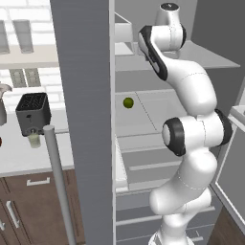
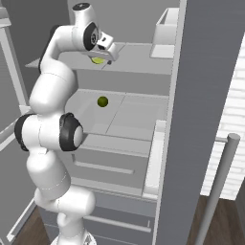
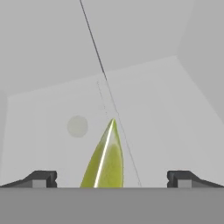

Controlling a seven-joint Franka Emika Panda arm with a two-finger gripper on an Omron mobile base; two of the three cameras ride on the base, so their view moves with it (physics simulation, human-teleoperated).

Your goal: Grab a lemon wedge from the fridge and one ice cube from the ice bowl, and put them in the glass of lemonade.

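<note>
Sitting on the upper glass shelf (image 2: 139, 60) inside the tall matte grey fridge (image 1: 81, 95) is the small yellow-green lemon wedge (image 3: 106, 159); from the hand cam I see its pointed tip sticking up betw. the two dark fingertips (image 3: 41, 178), closer to neither by much. In the right base view the wedge shows as a yellow-green bit right under the hand. My two-finger gripper (image 3: 112, 179) is spread as wide as it goes, nothing clamped; can't tell if either tip touches the wedge. One shelf down lies a small dark green round fruit (image 2: 102, 101), well apart from the hand, also seen faintly through the glass. Fridge doors are swung open, w/ a long silver bar handle (image 1: 60, 184) near the cam. Left of the fridge, on the pale counter (image 1: 19, 158), the small clear glass of lemonade (image 1: 33, 139) sits just in front of the black toaster (image 1: 32, 112).
</note>
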